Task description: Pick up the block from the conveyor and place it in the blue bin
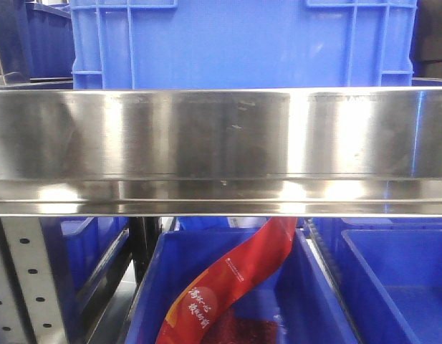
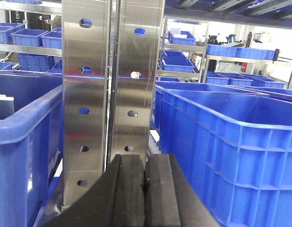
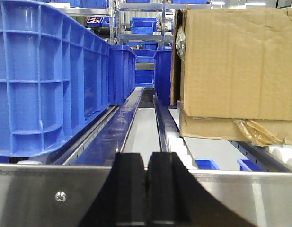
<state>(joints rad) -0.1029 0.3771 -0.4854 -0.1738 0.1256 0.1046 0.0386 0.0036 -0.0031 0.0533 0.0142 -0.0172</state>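
The left jaws [image 2: 145, 189] are pressed together with nothing between them. Left of them stands a large blue bin [image 2: 22, 142] with a rounded rim. Straight ahead of the jaws rises a steel post [image 2: 112, 80] with a row of holes in it. To the right of the jaws sits another blue crate [image 2: 231, 151] with ribbed walls, and beyond it are racks of small blue trays [image 2: 176, 61].

The right jaws [image 3: 146, 189] are likewise closed and empty. To their left a tall blue ribbed crate [image 3: 46, 80] rests on a roller track. Just beyond the jaws runs a steel rail [image 3: 231, 198]. Ahead and right sits a cardboard box [image 3: 235, 66] on white rollers [image 3: 176, 142].

In the front view a wide steel shelf edge [image 1: 221, 136] spans the frame, a blue crate [image 1: 242, 43] above it and a red packet [image 1: 228, 287] in a blue bin [image 1: 163, 287] below.

No block or conveyor belt shows in any view.
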